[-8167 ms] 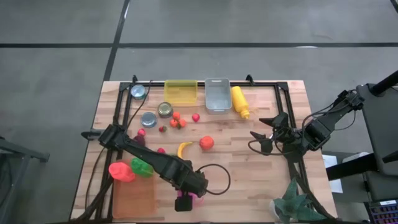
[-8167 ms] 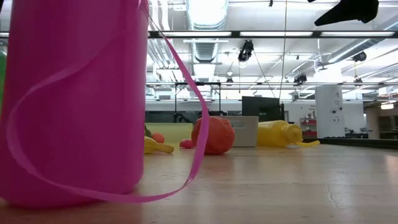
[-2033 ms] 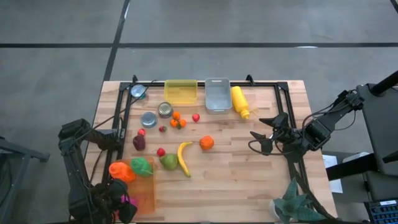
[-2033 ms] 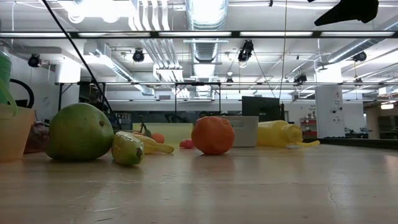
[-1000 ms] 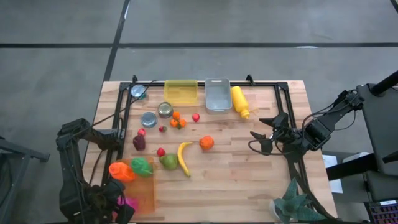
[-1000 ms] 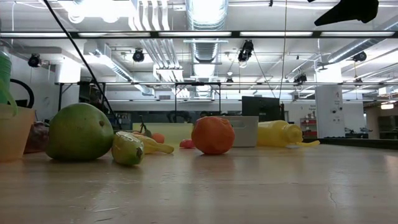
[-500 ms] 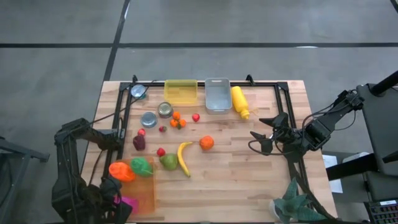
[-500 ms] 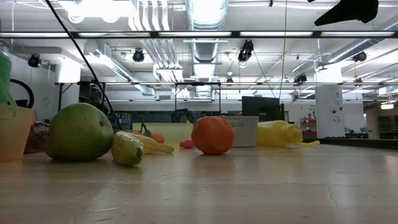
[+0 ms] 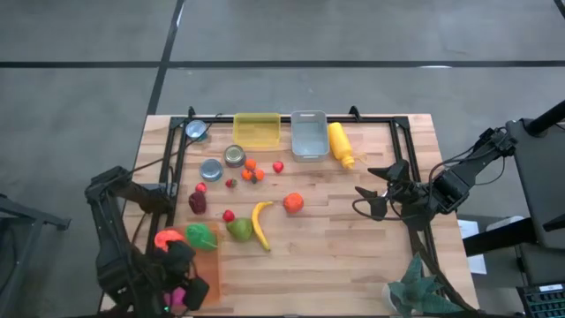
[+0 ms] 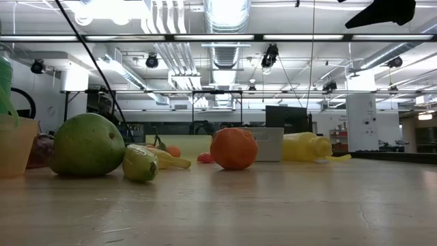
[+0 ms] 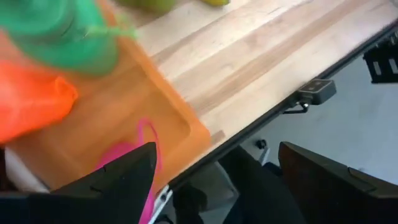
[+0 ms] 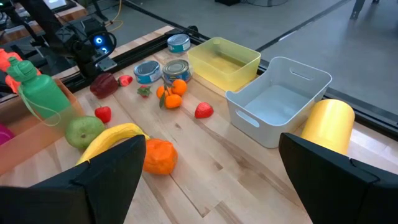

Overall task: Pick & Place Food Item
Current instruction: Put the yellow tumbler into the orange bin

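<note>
My left gripper [image 9: 181,284] hangs open over the orange tray [image 9: 212,269] at the table's near left corner, with nothing between its fingers [image 11: 216,149]. A pink bottle [image 11: 134,165] lies in the tray below it; an orange bottle [image 9: 168,238] and a green bottle [image 9: 201,236] lie at the tray's far end. Right of the tray, a green pear [image 9: 239,229], a banana [image 9: 261,223] and an orange [image 9: 293,202] rest on the table. My right gripper [image 9: 362,200] waits open above the table's right side [image 12: 211,144].
A yellow bin [image 9: 257,129], a white bin [image 9: 309,134] and a yellow mustard bottle [image 9: 341,144] stand along the far edge. Cans [image 9: 212,169] and small red and orange fruits [image 9: 252,170] lie at mid left. Bare wood lies between the banana and my right gripper.
My left gripper has swung from near the middle of the table's near edge toward the left, in over the tray, rising a little and turning as it went. It stays open. The pink bottle has moved into the tray; the other bottles and the fruits have kept their places.
</note>
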### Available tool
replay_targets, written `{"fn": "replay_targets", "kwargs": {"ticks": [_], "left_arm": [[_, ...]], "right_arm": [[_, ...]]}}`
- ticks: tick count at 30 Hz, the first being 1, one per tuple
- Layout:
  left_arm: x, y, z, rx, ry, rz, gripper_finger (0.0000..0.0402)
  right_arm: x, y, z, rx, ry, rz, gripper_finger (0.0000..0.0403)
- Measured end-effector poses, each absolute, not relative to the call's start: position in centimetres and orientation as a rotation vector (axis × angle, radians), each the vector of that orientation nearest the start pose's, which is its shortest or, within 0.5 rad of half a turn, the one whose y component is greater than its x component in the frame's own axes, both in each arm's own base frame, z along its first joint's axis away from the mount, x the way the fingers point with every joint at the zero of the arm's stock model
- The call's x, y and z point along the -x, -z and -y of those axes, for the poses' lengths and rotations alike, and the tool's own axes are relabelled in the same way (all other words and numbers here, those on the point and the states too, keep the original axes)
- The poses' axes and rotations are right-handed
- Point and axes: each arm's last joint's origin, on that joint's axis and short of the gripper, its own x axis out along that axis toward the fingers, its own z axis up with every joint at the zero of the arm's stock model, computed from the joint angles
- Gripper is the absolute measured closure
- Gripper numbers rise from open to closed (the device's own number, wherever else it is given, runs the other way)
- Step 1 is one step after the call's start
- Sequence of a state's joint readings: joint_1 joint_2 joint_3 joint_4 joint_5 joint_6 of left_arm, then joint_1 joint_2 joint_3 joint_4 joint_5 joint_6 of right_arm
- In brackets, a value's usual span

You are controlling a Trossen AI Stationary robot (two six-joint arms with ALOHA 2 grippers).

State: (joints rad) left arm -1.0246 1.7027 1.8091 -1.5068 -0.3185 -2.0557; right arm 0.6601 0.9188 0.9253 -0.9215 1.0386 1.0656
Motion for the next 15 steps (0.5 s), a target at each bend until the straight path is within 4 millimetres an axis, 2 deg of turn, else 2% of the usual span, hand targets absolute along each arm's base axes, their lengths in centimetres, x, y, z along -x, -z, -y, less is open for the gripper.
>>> {"fn": "replay_targets", "kwargs": {"ticks": [6, 15], "left_arm": [[-19.3, -35.7, 23.8, 0.752, -0.628, -1.057, 0.0059], [-24.9, -34.7, 20.5, 0.46, -0.501, -0.922, 0.0059]], "right_arm": [[-13.7, -31.0, -7.5, -0.332, 0.601, -0.34, 0.0039], [-13.7, -31.0, -7.5, -0.331, 0.601, -0.34, 0.0039]]}}
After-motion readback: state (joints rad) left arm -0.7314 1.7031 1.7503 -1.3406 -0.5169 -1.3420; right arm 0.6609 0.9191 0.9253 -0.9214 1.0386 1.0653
